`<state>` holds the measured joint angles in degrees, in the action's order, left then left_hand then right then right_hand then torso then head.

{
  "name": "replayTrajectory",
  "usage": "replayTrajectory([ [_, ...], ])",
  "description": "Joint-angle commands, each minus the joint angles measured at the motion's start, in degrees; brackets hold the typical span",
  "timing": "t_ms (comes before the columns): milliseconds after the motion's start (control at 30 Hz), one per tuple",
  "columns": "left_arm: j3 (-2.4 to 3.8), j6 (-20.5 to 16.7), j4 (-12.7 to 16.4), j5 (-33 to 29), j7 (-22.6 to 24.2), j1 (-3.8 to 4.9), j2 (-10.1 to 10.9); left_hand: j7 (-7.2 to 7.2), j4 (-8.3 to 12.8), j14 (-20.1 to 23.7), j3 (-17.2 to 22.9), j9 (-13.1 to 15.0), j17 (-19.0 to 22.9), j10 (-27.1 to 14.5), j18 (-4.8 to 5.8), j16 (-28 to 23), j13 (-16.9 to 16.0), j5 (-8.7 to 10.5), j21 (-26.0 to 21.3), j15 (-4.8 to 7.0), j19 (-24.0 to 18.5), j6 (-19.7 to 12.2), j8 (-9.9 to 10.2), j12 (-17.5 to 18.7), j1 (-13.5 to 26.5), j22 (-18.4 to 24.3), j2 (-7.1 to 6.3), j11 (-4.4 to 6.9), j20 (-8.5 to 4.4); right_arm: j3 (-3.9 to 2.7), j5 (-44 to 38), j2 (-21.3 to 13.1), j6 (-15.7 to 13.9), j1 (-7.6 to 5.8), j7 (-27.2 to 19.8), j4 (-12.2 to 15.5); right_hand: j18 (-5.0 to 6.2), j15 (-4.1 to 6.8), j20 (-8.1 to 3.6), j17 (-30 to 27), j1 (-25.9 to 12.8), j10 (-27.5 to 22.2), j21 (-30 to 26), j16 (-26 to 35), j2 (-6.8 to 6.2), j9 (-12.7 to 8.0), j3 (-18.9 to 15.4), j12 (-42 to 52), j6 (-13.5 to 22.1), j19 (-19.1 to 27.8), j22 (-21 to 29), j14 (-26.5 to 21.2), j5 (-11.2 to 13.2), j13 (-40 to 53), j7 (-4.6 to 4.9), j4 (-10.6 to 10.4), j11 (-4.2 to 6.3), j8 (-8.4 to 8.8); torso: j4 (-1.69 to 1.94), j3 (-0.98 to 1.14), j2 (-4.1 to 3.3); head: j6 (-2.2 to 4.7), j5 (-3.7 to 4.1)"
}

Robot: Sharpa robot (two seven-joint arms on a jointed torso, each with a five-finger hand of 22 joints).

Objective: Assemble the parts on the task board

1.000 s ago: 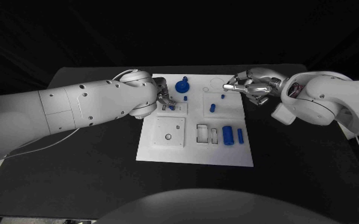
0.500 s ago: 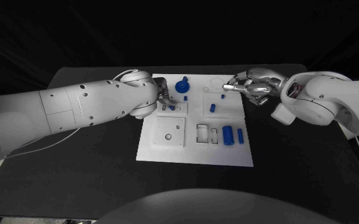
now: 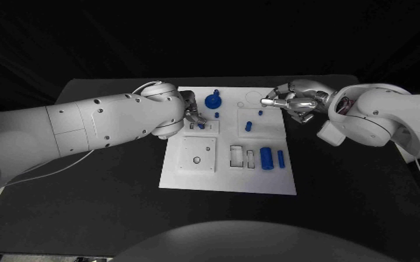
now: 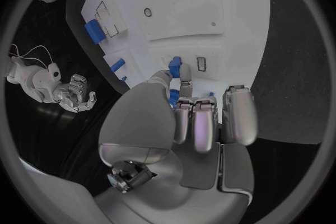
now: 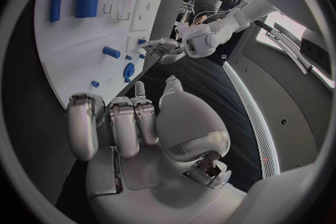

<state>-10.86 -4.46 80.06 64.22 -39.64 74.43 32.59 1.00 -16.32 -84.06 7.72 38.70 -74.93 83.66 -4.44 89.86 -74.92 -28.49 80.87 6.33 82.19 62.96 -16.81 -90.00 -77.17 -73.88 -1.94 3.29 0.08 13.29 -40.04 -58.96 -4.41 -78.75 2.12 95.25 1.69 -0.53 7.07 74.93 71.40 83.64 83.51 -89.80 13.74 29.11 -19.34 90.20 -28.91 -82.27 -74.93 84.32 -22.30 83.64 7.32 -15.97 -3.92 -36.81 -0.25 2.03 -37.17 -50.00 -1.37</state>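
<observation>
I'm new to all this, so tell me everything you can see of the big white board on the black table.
The white rectangular task board lies flat in the middle of the black table. It looks like smooth plastic, with raised panels, outlined slots and small holes. Small blue parts lie or stand on it. The left hand reaches over one edge, the right hand hovers at the other.

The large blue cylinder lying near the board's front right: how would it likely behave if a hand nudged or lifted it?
The large blue cylinder lies on its side on the task board, so a sideways nudge would probably roll it. It looks rigid and moulded, likely light. Its smooth surface may slip in the fingers.
</observation>
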Motion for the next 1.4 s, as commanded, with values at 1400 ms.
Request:
replayTrajectory([
  [1400,-0.02,1.9,-0.4,-0.4,0.3,-0.21,-0.4,-0.19,0.4,-5.9,2.6,0.8,-15.1,6.3,0.76,0.1,-15.1,1.8,-0.4,0.04,-0.1,-1.0,0.4,0.0,0.0,0.0,-0.9,0.15,-0.04,0.01,-0.5,0.2,0.4,0.25,-0.5,-0.2,0.75,-0.08,0.01,15.1,0.8,6.4,-0.3,-0.2,-0.31,0.1,0.1,-0.2,0.1,0.6,-11.8,5.7,-0.4,6.4,0.32,0.4,0.65,-0.27,0.01,0.02,-0.07,0.0,0.21],
])
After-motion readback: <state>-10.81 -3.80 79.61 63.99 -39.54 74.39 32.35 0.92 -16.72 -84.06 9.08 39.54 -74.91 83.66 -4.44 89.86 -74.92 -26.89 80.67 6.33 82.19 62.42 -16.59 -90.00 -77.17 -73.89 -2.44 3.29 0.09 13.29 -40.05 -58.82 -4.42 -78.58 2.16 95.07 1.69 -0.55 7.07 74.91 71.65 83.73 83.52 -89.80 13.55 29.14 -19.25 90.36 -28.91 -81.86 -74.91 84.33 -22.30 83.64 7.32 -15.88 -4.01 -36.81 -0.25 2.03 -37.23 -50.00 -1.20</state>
